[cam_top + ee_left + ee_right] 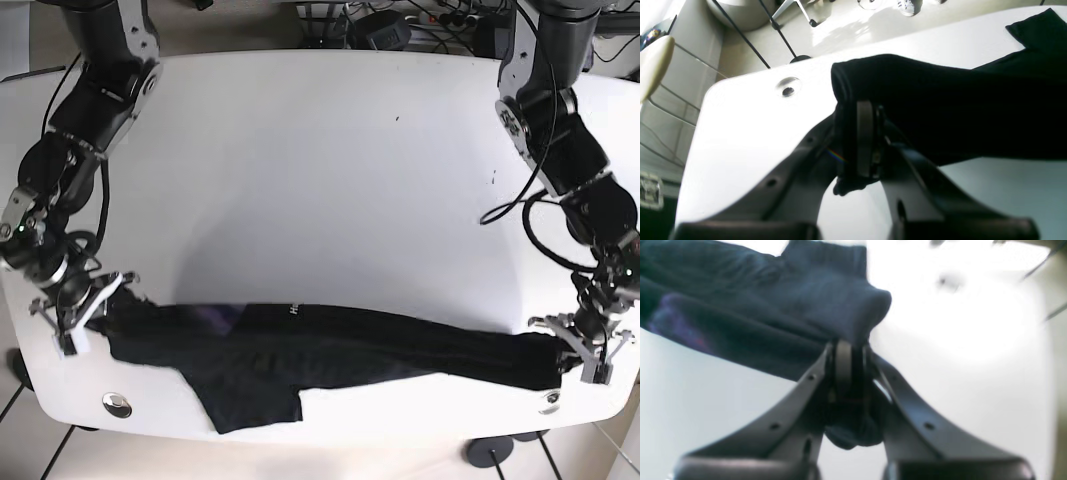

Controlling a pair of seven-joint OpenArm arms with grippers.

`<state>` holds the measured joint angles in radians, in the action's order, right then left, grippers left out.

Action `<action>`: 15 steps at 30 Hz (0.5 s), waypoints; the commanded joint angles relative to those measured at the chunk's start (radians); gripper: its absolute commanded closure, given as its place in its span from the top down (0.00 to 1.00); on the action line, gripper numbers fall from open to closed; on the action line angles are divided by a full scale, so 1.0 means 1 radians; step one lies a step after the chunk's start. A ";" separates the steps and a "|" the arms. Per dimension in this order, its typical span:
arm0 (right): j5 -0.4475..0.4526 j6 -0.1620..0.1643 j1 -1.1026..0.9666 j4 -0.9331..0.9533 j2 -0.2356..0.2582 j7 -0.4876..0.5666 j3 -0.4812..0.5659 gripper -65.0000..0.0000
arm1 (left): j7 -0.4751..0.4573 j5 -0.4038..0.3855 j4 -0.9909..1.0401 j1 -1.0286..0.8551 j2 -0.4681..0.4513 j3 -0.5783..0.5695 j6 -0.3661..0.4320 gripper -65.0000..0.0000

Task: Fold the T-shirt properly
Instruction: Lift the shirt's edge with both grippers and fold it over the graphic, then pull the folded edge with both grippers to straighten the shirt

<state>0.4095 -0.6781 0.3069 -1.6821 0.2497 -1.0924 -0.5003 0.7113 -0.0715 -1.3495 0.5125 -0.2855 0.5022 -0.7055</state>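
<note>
White print on the dark T-shirt (330, 345) near its upper edge in the base view, too small to read. No other legible writing.

Left arm reaching down the right side of the base view, bent at several joints, cable looped beside it, wrist low near the front right corner of the white tabletop (320, 170). Left tool (862, 140) pressed together on a bunched end of the T-shirt (940, 110), black fabric squeezed between the pads and a small lump poking out below them. Seen from the left wrist, cloth stretching away rightward from the pinch, raised off the tabletop (750, 133) near the tool, a sleeve or corner lying flat further off at top right. A round hole with a metal ring (788, 90) in the tabletop, just beyond the pinched end.

Right arm folded down the left side of the base view, wrist low near the front left edge. Right tool (848, 373) likewise clamped on the opposite end of the T-shirt (773, 316), navy folds spilling leftward from the pinch and a tuft hanging below the pads; view blurred.

In the base view, T-shirt drawn out as a long narrow band along the front edge of the tabletop, held at the right end by the left tool (590, 350) and at the left end by the right tool (85, 300). A wider flap spreading toward the front edge left of centre, near a round metal fitting (117, 404).
</note>
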 commanded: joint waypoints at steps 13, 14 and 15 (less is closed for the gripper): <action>0.027 0.001 -0.555 -0.129 -0.077 0.111 -0.014 0.03 | -0.018 -0.101 -0.127 -0.516 -0.047 0.120 0.007 0.00; 0.027 -0.001 -0.562 -0.128 -0.080 0.123 -0.014 0.03 | -0.018 -0.101 -0.127 -0.530 -0.048 0.125 0.007 0.00; 0.027 -0.018 -0.592 -0.128 -0.080 0.143 -0.014 0.03 | -0.018 -0.101 -0.127 -0.547 -0.050 0.125 0.007 0.00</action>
<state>0.4271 -0.6914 -0.2871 -1.7916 0.1551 -0.9577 -0.5091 0.7113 -0.1585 -1.4540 -0.0452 -0.3199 0.6250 -0.7033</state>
